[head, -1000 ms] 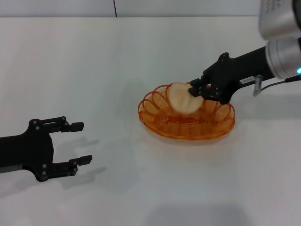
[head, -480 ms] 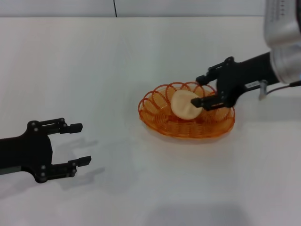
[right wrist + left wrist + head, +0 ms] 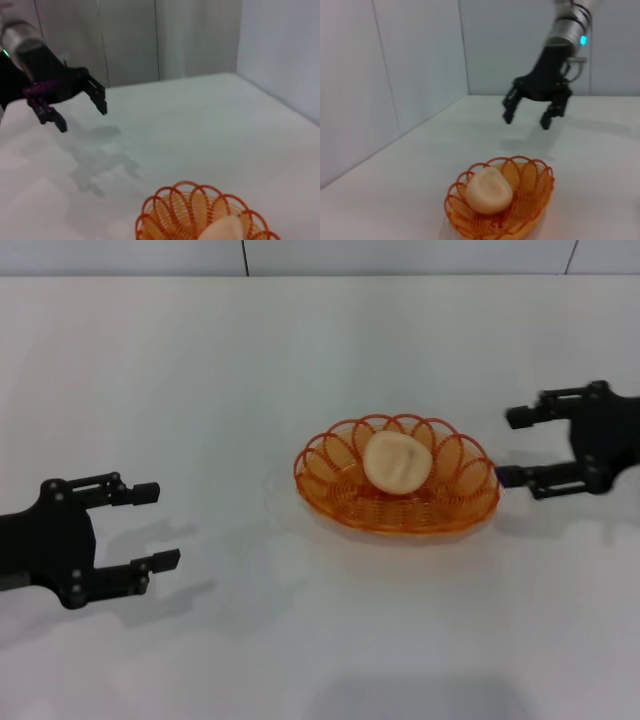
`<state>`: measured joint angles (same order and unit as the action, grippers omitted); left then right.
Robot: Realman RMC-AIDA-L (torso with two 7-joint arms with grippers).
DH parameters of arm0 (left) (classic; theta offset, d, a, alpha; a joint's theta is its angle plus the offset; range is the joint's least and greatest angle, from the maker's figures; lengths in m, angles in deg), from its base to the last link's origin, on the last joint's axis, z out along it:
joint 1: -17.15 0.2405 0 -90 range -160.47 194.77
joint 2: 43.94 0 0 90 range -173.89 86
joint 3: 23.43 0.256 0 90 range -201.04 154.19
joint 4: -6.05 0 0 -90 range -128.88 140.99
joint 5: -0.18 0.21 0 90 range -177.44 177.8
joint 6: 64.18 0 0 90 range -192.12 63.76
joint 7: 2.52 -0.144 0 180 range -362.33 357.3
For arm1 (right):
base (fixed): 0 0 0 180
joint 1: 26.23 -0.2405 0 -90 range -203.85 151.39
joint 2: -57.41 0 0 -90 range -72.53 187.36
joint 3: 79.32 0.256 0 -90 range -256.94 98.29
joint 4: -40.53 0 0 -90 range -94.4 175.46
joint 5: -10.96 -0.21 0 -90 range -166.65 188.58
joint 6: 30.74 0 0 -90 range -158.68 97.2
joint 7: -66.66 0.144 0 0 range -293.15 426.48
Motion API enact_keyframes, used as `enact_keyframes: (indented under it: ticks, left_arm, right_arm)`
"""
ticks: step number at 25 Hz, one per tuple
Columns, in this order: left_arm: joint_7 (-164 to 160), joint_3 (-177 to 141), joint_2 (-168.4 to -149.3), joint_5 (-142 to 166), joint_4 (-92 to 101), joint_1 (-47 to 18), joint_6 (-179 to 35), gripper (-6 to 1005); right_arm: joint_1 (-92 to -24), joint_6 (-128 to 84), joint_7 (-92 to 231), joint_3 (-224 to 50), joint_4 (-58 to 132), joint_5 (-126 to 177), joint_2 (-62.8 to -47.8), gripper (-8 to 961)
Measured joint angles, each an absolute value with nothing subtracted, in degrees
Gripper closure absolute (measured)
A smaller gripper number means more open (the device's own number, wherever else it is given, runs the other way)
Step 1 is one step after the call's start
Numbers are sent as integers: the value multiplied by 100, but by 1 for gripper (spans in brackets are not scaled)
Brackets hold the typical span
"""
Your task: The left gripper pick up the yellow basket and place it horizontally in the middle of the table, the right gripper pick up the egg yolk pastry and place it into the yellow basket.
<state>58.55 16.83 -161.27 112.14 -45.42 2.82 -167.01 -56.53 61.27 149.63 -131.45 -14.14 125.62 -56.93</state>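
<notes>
The yellow basket (image 3: 470,508) lies flat in the middle of the table (image 3: 250,370). The egg yolk pastry (image 3: 397,462) rests inside it, tilted against the far wall. My right gripper (image 3: 507,447) is open and empty, just right of the basket and clear of it. My left gripper (image 3: 152,525) is open and empty at the table's left, well away from the basket. The left wrist view shows the basket (image 3: 540,197), the pastry (image 3: 489,190) and the right gripper (image 3: 526,118) beyond them. The right wrist view shows the basket (image 3: 170,210), part of the pastry (image 3: 224,231) and the left gripper (image 3: 80,112) farther off.
A pale wall (image 3: 400,255) runs along the table's far edge. Nothing else stands on the table in view.
My right gripper let go of the pastry, opened, and drew back to the right, out of the basket. The pastry now rests in the basket. My left gripper shifted slightly left.
</notes>
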Motion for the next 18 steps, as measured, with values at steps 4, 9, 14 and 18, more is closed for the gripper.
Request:
enact_keyframes:
  ticks: [4, 9, 14, 18]
  left_arm:
    - [5856, 1658, -15975, 11235, -4163, 102, -16765, 300]
    - [5863, 1664, -15834, 11269, -3840, -84, -16778, 299]
    - [5948, 1695, -15813, 11364, -3773, -250, -16756, 300]
    - [6092, 1673, -15811, 11560, -3747, -420, -16730, 302]
  right_arm:
    - [-5614, 6451, 14325, -12650, -804, 12544, -5582, 221]
    - [-5605, 6637, 13932, -12512, -363, 12515, -5494, 220]
    - [-5603, 6691, 13763, -12534, -179, 12541, -5485, 220]
    - [-5590, 6716, 13681, -12546, -108, 12578, -5483, 220]
